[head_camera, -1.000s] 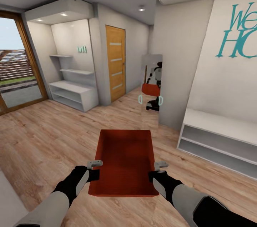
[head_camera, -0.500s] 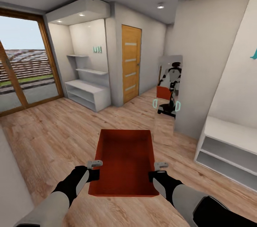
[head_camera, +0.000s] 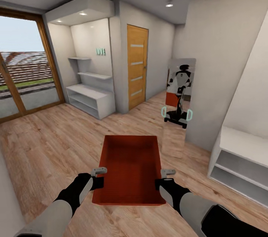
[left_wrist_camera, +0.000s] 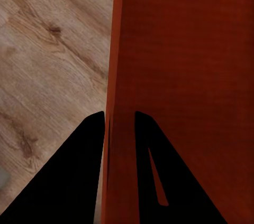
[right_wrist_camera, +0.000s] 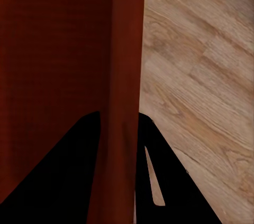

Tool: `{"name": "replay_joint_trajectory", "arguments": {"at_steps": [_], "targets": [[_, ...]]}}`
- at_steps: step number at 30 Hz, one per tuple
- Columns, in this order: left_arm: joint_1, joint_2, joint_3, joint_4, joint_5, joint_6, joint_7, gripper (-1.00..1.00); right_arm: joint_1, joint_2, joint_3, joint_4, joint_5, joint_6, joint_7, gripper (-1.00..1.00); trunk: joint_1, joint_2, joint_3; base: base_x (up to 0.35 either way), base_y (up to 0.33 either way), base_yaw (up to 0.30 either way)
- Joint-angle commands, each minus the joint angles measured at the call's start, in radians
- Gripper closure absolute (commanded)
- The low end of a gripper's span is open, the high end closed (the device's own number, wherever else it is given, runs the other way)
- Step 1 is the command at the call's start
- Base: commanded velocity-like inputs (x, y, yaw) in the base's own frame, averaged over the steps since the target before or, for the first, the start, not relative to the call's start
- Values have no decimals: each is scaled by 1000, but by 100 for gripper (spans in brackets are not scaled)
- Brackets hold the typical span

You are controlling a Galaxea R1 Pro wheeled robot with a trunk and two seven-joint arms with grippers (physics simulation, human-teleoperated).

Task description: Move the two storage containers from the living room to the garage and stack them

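An orange-red open-topped storage container [head_camera: 130, 168] hangs level in front of me above the light wood-plank floor. My left gripper [head_camera: 99, 176] is shut on its left wall, one finger on each side of the wall [left_wrist_camera: 112, 129]. On the opposite side my right gripper [head_camera: 163, 178] pinches the right wall [right_wrist_camera: 124, 129] the same way. The bin's inside is bare.
Ahead stands a closed wooden panel door [head_camera: 137, 66]. A white shelf alcove [head_camera: 89, 97] lies to its left, and a glass door [head_camera: 26, 69] at the far left. A leaning mirror [head_camera: 178, 99] and a white bench shelf [head_camera: 238, 162] are at the right.
The whole view has swung leftward across the room and crept forward; door, shelves and mirror shifted in the picture. Both grippers and the container keep the same pose.
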Motion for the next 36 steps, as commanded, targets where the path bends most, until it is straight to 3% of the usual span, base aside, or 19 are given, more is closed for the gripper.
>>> {"name": "replay_joint_trajectory", "arguments": {"at_steps": [1,9,36], "targets": [[-1,1,6,0,-31,8,16,100,-1,-1,-5,-3,26,7,-13,100,1,-2,-2,323,0,0],[0,1,5,0,-31,8,16,100,-1,0,-5,-3,26,7,-13,100,1,-2,-2,322,0,41],[-1,1,6,0,-31,8,16,100,-1,-3,-5,-3,26,7,-13,100,1,-2,-2,323,0,239]]}}
